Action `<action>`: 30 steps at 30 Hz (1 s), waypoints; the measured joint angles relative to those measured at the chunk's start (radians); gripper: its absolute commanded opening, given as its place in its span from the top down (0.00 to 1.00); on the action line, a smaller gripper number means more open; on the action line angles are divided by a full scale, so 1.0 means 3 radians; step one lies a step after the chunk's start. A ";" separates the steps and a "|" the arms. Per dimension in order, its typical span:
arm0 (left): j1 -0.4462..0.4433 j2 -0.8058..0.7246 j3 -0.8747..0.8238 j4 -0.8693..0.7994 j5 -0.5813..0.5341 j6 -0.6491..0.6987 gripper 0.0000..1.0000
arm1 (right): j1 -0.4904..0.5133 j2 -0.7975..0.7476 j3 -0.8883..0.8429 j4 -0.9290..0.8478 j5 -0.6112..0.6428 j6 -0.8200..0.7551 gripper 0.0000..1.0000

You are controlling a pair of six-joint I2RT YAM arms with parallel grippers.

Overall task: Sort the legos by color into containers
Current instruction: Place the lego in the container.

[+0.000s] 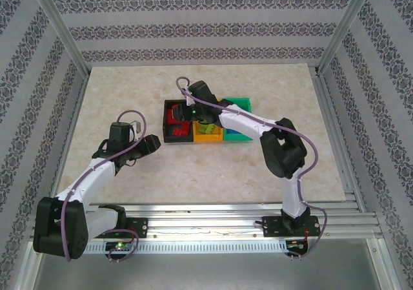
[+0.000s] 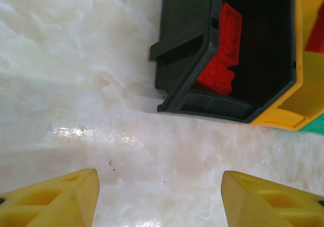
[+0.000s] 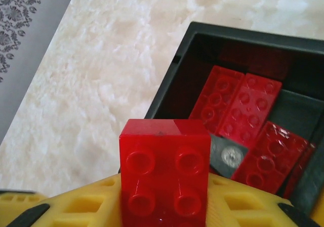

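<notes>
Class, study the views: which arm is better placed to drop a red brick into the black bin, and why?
Right. The right gripper holds a red brick over the black bin, red bricks already inside; the left gripper stands open and empty over the table beside it.

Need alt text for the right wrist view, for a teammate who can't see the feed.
A red four-stud brick sits between the yellow jaws, close to the camera, with an open black bin just beyond it. Several red bricks lie inside the bin, and the pale marbled table spreads to the left.
</notes>
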 measured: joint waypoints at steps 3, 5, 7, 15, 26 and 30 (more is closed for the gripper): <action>0.0000 -0.0031 0.0000 0.0000 0.0011 -0.0001 0.35 | 0.0004 0.0141 0.0158 -0.0010 -0.0025 0.0052 0.49; 0.0004 -0.0067 -0.0003 0.0000 0.0019 0.0000 0.35 | 0.0004 0.0156 0.0175 -0.0017 -0.0033 0.0061 0.47; 0.0015 -0.0113 -0.0018 -0.0001 0.0028 0.0000 0.35 | 0.0004 0.0156 0.0175 -0.0019 -0.0034 0.0065 0.46; 0.0024 -0.0150 -0.0037 -0.0001 0.0036 -0.0001 0.35 | 0.0032 0.0000 -0.0142 0.0028 0.0017 0.0011 0.44; 0.0106 -0.0107 -0.0037 0.0000 0.0047 0.0000 0.35 | 0.0142 -0.0753 -0.1012 0.0205 0.0272 -0.0317 0.43; 0.0160 -0.0151 -0.0038 -0.0006 -0.0006 -0.0001 0.35 | 0.0203 -0.1039 -0.1539 0.0346 0.0441 -0.0362 0.43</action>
